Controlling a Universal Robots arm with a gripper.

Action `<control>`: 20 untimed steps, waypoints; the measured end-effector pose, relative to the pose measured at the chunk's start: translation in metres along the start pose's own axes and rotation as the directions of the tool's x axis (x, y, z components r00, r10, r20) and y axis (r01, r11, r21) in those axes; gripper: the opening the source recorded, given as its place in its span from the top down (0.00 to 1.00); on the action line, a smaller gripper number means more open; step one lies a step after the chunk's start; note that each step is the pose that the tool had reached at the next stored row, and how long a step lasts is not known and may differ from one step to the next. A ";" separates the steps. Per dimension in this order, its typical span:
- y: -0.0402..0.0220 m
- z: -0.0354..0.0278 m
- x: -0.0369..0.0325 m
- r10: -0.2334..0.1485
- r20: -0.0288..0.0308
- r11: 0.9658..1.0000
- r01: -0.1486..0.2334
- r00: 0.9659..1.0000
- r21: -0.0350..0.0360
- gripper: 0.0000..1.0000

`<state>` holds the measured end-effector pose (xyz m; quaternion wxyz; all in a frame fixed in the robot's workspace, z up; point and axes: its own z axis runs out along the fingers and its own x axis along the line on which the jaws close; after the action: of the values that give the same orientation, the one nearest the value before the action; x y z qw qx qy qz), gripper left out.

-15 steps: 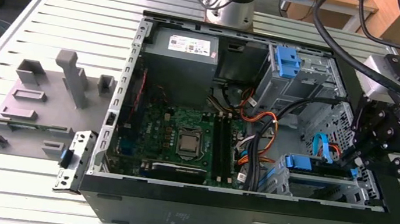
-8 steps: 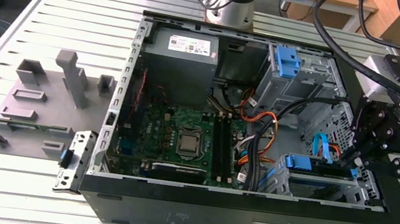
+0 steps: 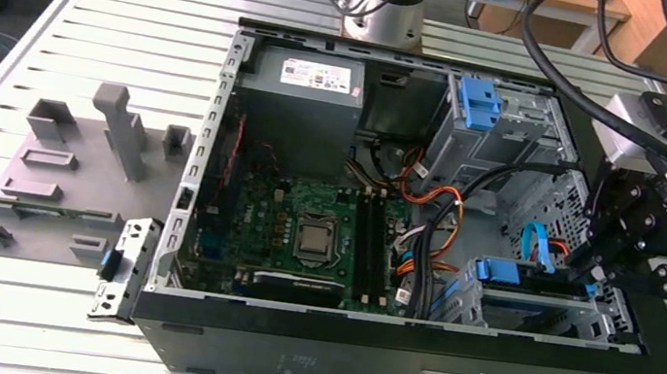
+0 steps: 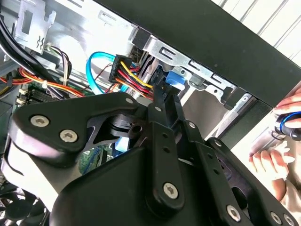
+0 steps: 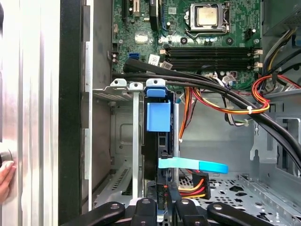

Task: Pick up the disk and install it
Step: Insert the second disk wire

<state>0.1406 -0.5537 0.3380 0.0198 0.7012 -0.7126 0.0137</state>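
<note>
the exterior view looks down from high, fairly far, over the open black metal computer case (image 3: 413, 370). both wrist views sit close inside it, sharing its silver drive cage (image 5: 134, 141) (image 4: 188, 63).

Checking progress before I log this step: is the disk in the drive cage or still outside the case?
In. The disk stands on edge in the drive cage, blue tab up, with the gripper at its cabled end.

One open computer case (image 3: 413, 365). Inside it: one motherboard (image 3: 301, 231), one grey power supply (image 3: 304, 95), two blue drive carriers (image 3: 476, 104) (image 3: 508, 273). Beside case: one grey fixture (image 3: 73, 180).
</note>
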 end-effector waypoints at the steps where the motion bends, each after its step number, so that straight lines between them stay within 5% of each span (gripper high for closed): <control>1: 0.0000 0.0001 0.0000 0.000 -0.001 1.000 0.000 1.000 0.000 0.76; 20: 0.0000 0.0036 -0.0005 0.000 0.000 1.000 0.000 1.000 0.000 0.84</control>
<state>0.1406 -0.5534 0.3343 0.0198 0.7012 -0.7126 0.0137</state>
